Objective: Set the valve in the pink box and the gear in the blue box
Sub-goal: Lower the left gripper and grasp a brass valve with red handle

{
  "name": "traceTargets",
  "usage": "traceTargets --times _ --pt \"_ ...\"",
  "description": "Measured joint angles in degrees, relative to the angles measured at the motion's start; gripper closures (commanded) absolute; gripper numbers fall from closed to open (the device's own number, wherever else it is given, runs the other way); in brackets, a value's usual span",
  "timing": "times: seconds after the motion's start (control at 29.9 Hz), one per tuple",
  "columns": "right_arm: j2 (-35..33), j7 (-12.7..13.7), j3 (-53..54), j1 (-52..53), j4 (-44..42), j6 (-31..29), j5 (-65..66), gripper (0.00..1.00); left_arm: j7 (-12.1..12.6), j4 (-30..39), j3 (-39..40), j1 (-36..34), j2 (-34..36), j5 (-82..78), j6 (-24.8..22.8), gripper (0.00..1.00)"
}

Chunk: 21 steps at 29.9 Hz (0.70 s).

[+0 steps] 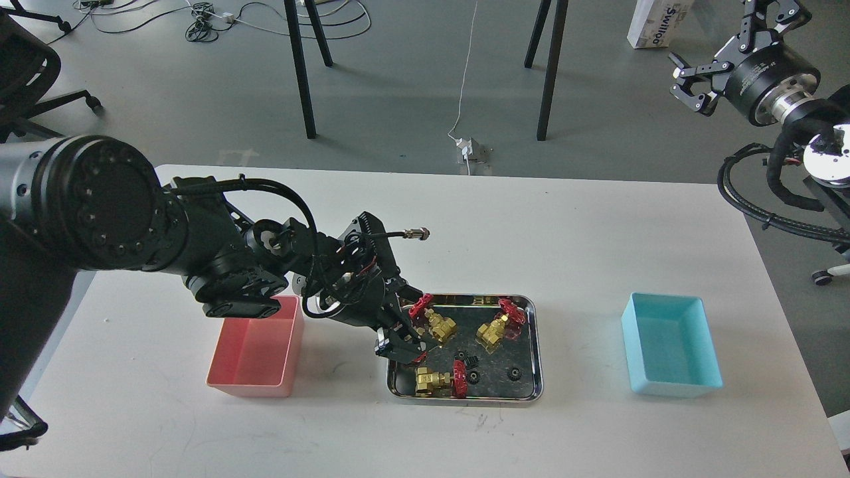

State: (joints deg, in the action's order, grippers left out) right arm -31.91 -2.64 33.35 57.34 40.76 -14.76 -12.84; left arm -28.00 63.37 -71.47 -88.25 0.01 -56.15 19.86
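Observation:
The steel tray in the middle of the white table holds several gold-brass valves with red handwheels and four tiny black gears. One valve lies at the top left, one at the top right, one at the front. The gears lie near the front middle. My left gripper is down in the tray's left end over the leftmost valve, of which only a red bit shows. The fingers are dark and cannot be told apart. The pink box is left of the tray, the blue box right of it. Both are empty. My right gripper is open, high at the far right, off the table.
My left arm stretches over the table and overhangs the pink box's far edge. A loose cable plug sticks out of the wrist. Beyond the table are stand legs, floor cables and a white carton.

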Motion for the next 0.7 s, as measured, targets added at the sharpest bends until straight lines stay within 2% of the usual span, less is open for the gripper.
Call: traceTargets --times 0.13,0.44,0.7 --pt "0.04 0.15 0.00 0.00 -0.08 0.07 0.01 0.01 0.00 -0.14 0.01 1.37 0.07 -0.01 1.08 0.11" --pt "-0.53 0.18 -0.13 -1.44 -0.09 0.09 0.02 0.01 0.00 -4.89 -0.04 5.51 0.00 -0.87 1.65 0.20" --pt "-0.69 0.18 -0.13 -2.71 0.01 0.09 -0.05 0.01 0.00 -5.54 0.06 6.72 -0.01 -1.92 1.65 0.24"
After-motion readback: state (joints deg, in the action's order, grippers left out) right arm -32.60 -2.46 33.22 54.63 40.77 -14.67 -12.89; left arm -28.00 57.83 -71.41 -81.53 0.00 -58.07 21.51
